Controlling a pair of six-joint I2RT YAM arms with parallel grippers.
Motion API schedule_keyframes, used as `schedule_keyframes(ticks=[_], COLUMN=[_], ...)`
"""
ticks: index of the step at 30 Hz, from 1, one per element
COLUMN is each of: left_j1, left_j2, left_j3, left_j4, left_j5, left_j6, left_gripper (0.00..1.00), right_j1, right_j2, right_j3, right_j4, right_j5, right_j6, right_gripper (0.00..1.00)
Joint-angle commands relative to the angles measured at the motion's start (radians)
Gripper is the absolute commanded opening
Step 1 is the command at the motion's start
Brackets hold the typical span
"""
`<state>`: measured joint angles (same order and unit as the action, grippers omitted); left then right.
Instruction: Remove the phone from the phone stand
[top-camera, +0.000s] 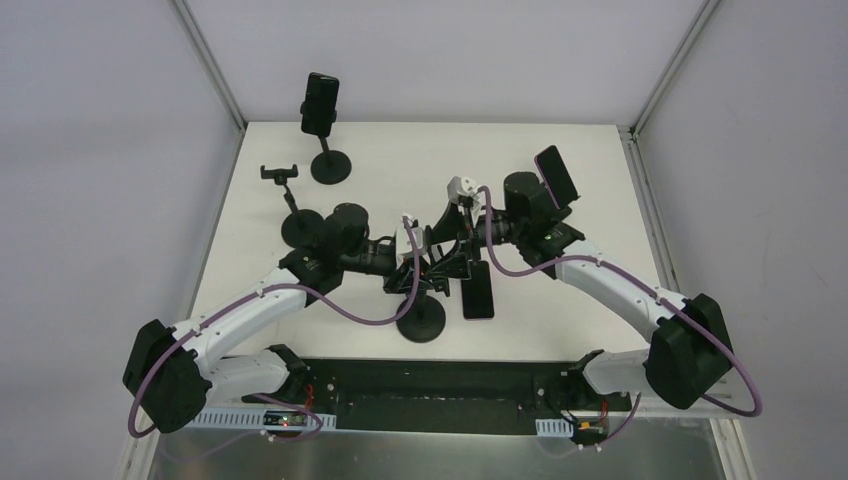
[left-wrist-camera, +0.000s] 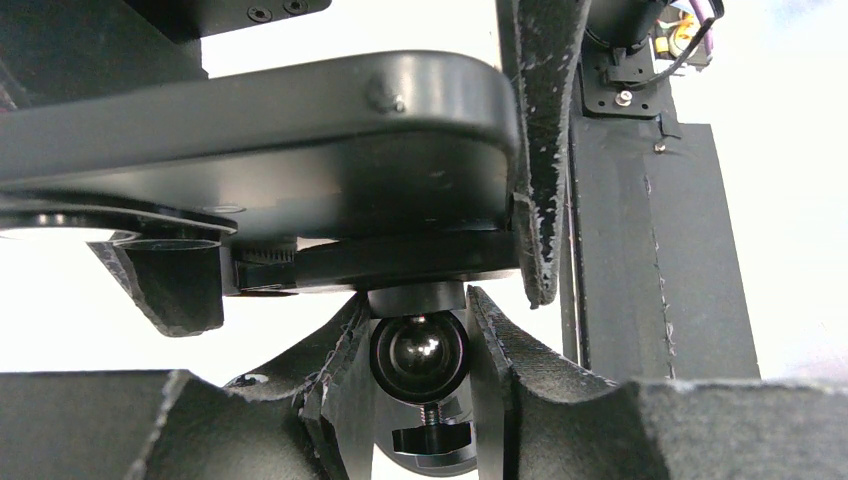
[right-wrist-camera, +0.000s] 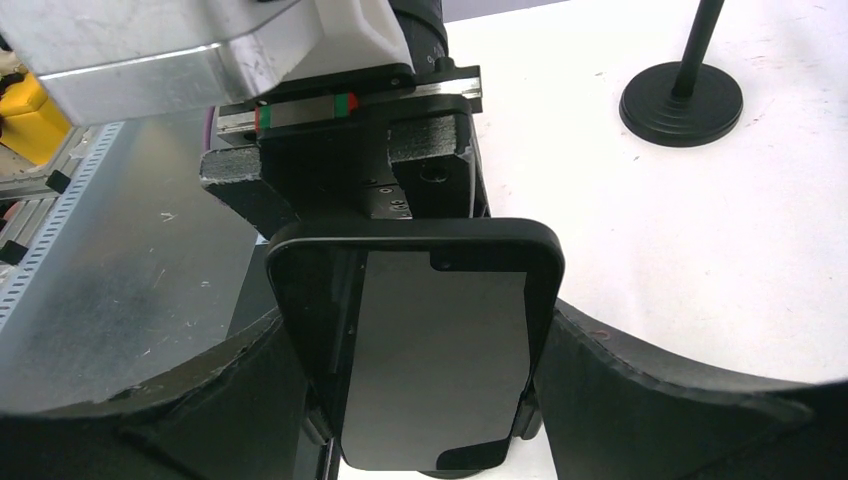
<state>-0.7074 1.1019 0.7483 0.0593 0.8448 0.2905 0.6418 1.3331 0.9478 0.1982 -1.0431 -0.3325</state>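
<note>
The black phone (right-wrist-camera: 440, 340) stands upright in the clamp of the phone stand, whose round base (top-camera: 420, 320) sits mid-table near the front. My right gripper (right-wrist-camera: 425, 385) is shut on the phone, one finger pressed against each long side. From the opposite side, my left gripper (left-wrist-camera: 416, 322) is shut on the stand's ball joint (left-wrist-camera: 418, 352), just under the clamp. In the left wrist view the phone (left-wrist-camera: 250, 130) fills the space above that joint. In the top view the two grippers, left (top-camera: 408, 262) and right (top-camera: 450, 250), meet over the stand.
A second phone (top-camera: 478, 290) lies flat on the table beside the stand base. A stand holding a phone (top-camera: 320, 105) is at the back left. An empty stand (top-camera: 281, 173) stands in front of it. Another phone (top-camera: 556, 175) shows behind the right arm.
</note>
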Motion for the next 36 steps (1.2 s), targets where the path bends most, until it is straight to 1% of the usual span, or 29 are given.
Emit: schedule_keyframes(ticks=[1, 6, 11, 17, 22, 24, 27, 31, 36], left_j1=[-0.121, -0.147, -0.205, -0.216, -0.217, -0.217, -0.217, -0.217, -0.217], left_j2=[-0.006, -0.014, -0.025, -0.048, -0.048, -0.041, -0.035, -0.033, -0.034], left_j3=[0.017, 0.007, -0.014, -0.050, -0.052, -0.048, -0.044, -0.044, -0.049], left_j4=[-0.012, -0.012, -0.012, -0.012, -0.012, -0.012, -0.012, -0.012, -0.012], left_j5=[0.226, 0.232, 0.250, 0.276, 0.299, 0.311, 0.321, 0.325, 0.322], left_j6=[0.032, 0.026, 0.020, 0.010, 0.007, 0.010, 0.009, 0.009, 0.006], left_gripper=[0.00, 0.00, 0.00, 0.00, 0.00, 0.00, 0.00, 0.00, 0.00], right_j1=[-0.084, -0.108, -0.125, -0.132, -0.131, -0.129, -0.122, -0.121, -0.121], right_j2=[0.087, 0.108, 0.110, 0.045, 0.008, -0.012, -0.041, -0.077, -0.104], right_j3=[-0.021, -0.018, -0.030, -0.074, -0.056, -0.062, -0.055, -0.050, -0.019], right_j4=[0.140, 0.139, 0.123, 0.033, -0.129, -0.157, -0.248, -0.303, -0.397], right_j5=[0.339, 0.358, 0.349, 0.240, 0.125, 0.101, 0.065, 0.014, -0.090], right_j6=[-0.151, -0.189, -0.229, -0.337, -0.402, -0.422, -0.457, -0.461, -0.456], right_gripper=[0.00, 0.00, 0.00, 0.00, 0.00, 0.00, 0.00, 0.00, 0.00])
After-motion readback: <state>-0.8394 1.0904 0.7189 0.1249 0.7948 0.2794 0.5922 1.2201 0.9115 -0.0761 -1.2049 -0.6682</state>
